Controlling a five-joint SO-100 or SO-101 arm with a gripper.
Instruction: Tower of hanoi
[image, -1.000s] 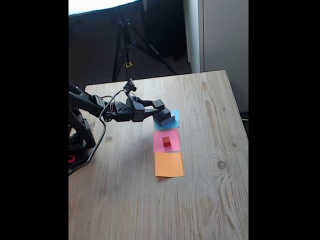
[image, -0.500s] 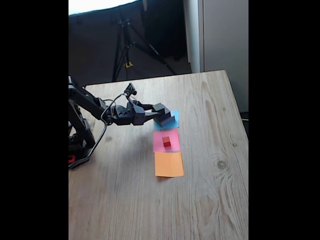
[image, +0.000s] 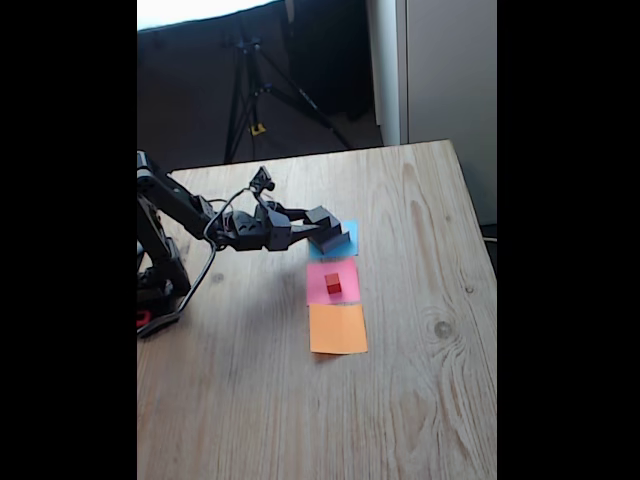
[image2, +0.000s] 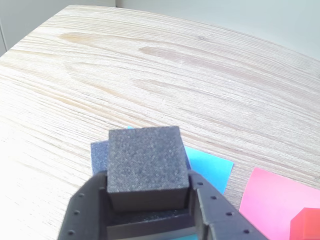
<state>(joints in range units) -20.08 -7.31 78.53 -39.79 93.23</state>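
In the fixed view my gripper reaches from the left over the blue paper square, where the stack of the tower of hanoi stands. The wrist view shows the small black cube between my fingers, which press on both its sides; my gripper is shut on it. A black slab lies right under the cube, and the grey slab shows at its left. Apart from the stack, the tiny red cube sits on the pink paper; it is also at the wrist view's edge, red cube.
An orange paper square lies bare below the pink one. The arm's base stands at the wooden table's left edge. A tripod stands on the floor behind the table. Bare wood stretches right of and below the papers.
The arm has dropped a little over the blue square and the jaws still hold the small black cube. The red cube has not moved.
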